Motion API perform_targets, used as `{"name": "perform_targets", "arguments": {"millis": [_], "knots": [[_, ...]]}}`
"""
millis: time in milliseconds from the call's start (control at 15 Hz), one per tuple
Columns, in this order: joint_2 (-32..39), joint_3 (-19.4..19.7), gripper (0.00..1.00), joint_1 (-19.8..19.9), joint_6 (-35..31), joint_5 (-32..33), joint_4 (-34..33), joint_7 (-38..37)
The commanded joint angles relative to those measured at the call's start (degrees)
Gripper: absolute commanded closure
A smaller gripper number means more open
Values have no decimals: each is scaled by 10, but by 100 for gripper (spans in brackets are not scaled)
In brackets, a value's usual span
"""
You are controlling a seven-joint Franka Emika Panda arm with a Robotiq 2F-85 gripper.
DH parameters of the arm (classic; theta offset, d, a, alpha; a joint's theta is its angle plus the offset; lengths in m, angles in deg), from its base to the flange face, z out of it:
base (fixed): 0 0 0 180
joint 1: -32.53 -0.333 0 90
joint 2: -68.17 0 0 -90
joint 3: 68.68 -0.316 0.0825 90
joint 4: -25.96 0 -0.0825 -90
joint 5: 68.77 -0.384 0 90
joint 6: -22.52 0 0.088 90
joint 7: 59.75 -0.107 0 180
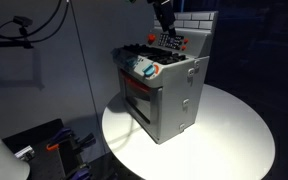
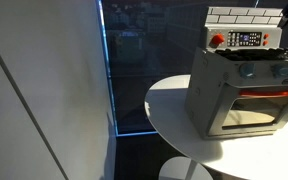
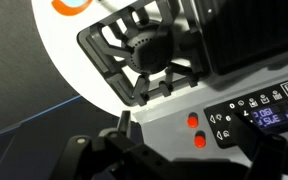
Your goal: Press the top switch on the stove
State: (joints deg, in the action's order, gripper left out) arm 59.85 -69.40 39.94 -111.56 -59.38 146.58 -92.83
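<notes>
The small grey stove (image 1: 169, 95) stands on a round white table (image 1: 234, 140), with a windowed oven door, teal-and-orange knobs (image 1: 146, 68) and a white brick-pattern back panel (image 1: 196, 22); it also shows in an exterior view (image 2: 239, 95). Its panel carries red switches (image 2: 217, 40). In the wrist view two red switches (image 3: 192, 121) sit one above the other beside a dark display (image 3: 264, 110), below a black burner (image 3: 149, 50). My gripper (image 1: 166, 30) hangs just above the panel, fingers open and empty. Its fingertip (image 3: 124, 125) lies left of the red switches, apart from them.
The stove sits near the table's edge (image 2: 169, 110). A dark window pane (image 2: 144, 70) and a pale wall (image 2: 44, 90) stand beside the table. Cables and dark gear (image 1: 44, 150) show at one side.
</notes>
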Motion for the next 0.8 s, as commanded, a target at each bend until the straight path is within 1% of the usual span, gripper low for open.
{"name": "perform_targets", "arguments": {"millis": [0, 400, 733], "knots": [[38, 9, 0, -2, 1, 1, -43, -18], [82, 23, 0, -8, 17, -4, -85, -41], [102, 32, 0, -14, 11, -1, -99, -69]]}}
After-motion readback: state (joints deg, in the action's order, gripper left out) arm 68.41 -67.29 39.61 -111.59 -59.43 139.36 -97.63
